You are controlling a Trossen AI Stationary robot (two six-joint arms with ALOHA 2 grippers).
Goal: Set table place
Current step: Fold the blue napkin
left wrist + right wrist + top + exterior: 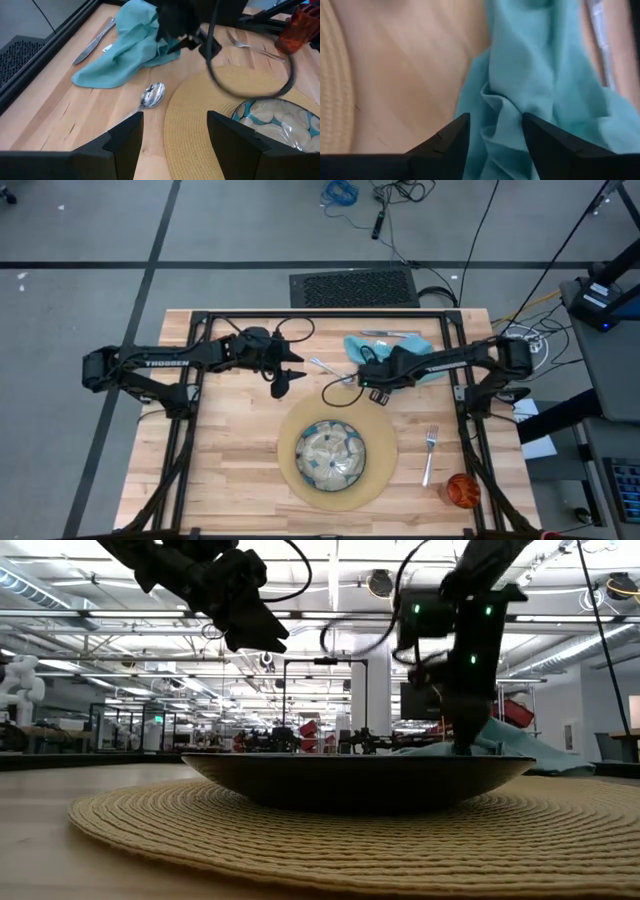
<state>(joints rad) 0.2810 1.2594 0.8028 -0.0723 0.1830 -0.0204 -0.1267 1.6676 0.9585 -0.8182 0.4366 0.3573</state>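
Step in hand: the napkin; judging by the layout, the plate and fork are already placed, while napkin, spoon and knife wait at the far side of the table.
Right gripper: low over the crumpled teal napkin, jaws apart with a raised fold of cloth standing in the gap between them; the fingertips look to be touching or nearly touching the cloth, but nothing is pinched.
Left gripper: jaws apart and empty, raised above the table; the spoon lies just ahead of its fingertips.
Napkin: bunched, not flat, under and beyond the right jaws; the bare wood and the placemat's edge lie to one side of them.
Spoon: bowl just off the placemat's rim, between the left jaws and the napkin.
Knife: beyond the napkin from the left jaws, partly tucked beside the cloth, near the table's black frame.
Placemat: round, woven, carrying the green-patterned plate at its middle.
Fork: on the wood just beside the placemat, well apart from both jaws.
Orange cup: near the fork's handle end.
Next move, as I judge it: close the right jaws on the fold, lift clear and carry the napkin beside the placemat; a thin pinch may slip or drag the knife.
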